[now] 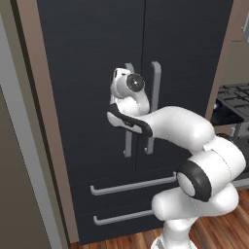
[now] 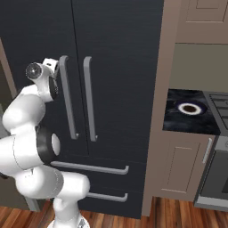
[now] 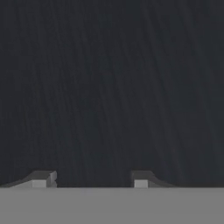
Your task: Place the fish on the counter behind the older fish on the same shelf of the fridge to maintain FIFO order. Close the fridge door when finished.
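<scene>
- Fridge [image 1: 87, 73] is tall and black with a faint wood-like grain, both doors shut; it stands dead ahead, between brown side panels.
- 2 grey vertical bar handles [image 2: 90, 100] flank the centre seam; 2 horizontal grey bars cross the lower drawers [image 1: 133, 186].
- Counter [image 2: 189, 118] to the right of the fridge: black, marble-look, carrying a small white ring-shaped dish [image 2: 189, 108].
- Beige cabinet [image 2: 178, 167] sits below it, and a dark stovetop [image 1: 236, 97] is beside it.
- Arm bends up from the base, forearm level, wrist raised at the left handle.
- Gripper [image 3: 92, 178] faces the door panel, its 2 tips partly apart with bare door between them; it does not have the handle.
</scene>
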Available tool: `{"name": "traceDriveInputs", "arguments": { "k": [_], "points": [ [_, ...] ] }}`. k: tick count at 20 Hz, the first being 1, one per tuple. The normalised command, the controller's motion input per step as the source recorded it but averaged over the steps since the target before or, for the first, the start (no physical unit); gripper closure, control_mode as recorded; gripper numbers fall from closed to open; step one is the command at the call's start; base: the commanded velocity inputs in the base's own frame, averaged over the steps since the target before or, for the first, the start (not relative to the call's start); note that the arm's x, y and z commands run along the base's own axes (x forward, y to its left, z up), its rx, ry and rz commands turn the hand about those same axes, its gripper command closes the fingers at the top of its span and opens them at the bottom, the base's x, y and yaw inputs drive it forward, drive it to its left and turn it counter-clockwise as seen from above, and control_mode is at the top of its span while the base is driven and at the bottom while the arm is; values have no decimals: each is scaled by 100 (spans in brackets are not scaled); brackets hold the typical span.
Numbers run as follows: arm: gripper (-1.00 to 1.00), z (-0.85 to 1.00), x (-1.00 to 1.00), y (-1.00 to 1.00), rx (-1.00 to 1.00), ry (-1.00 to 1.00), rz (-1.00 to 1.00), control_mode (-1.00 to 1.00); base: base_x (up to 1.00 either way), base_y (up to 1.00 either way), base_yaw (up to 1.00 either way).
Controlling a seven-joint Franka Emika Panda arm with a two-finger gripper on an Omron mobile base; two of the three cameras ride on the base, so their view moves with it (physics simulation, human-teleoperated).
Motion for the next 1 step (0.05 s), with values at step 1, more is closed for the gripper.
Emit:
{"name": "traceDriveInputs", "arguments": {
  "k": [1],
  "points": [
    [-100,-6,0,-13,0,0,-2,-100,0,0,0]
  ]
}}
